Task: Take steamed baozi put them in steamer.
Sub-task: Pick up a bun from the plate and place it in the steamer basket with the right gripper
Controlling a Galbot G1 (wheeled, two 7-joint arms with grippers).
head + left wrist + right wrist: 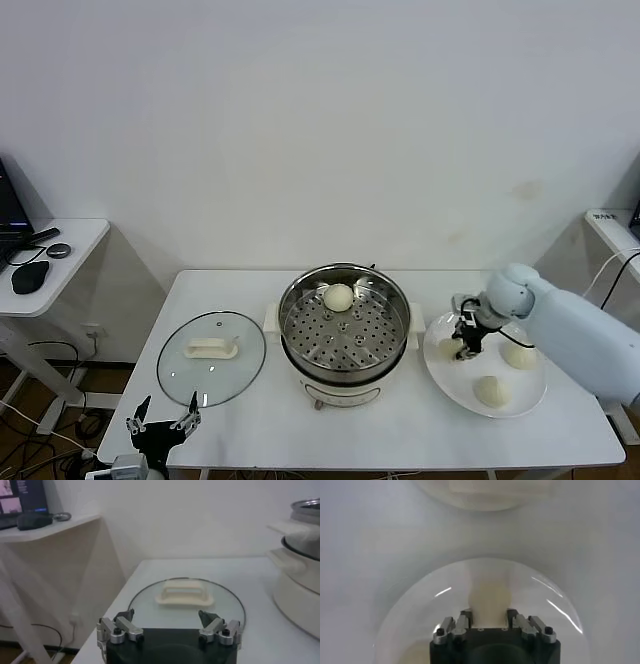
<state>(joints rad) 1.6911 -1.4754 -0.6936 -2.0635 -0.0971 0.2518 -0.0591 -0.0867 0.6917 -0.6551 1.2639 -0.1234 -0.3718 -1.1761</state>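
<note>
Glossy white rounded right arm (585, 335), black wrist blocks, silver screw-studded fingers (122, 629), black cabling

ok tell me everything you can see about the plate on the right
The plate is flat, round and glossy white, sitting on the white table to the right of the steamer. It holds three cream baozi: two loose ones and one near its left edge, which the right gripper has shut on from above.
</note>
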